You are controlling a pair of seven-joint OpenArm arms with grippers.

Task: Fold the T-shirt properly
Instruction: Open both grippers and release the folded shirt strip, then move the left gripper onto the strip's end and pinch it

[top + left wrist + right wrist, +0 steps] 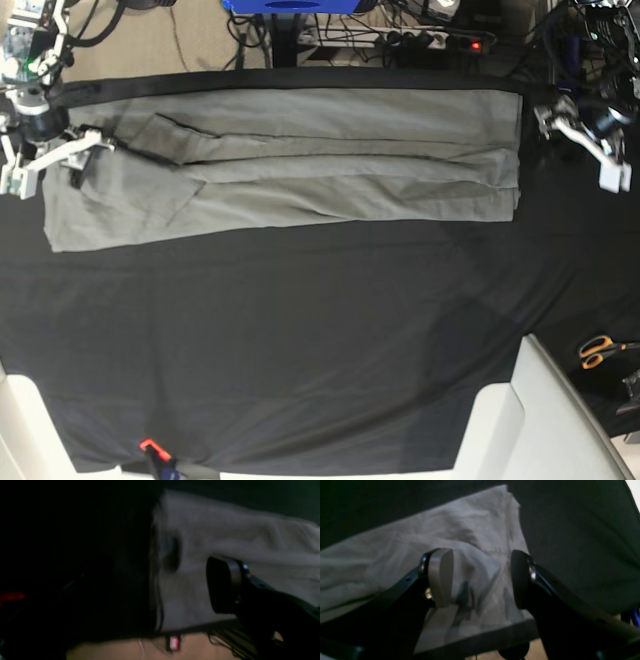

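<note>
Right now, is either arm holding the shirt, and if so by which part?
Nothing is held. The left gripper stands open beside the T-shirt; the right gripper has its jaws open over one end, pinching no cloth.

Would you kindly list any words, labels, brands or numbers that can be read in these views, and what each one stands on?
None can be read.
Small red and white tag at the edge of the black table cloth: print too blurred to read.
T-shirt: plain grey, no print or label showing.
</note>
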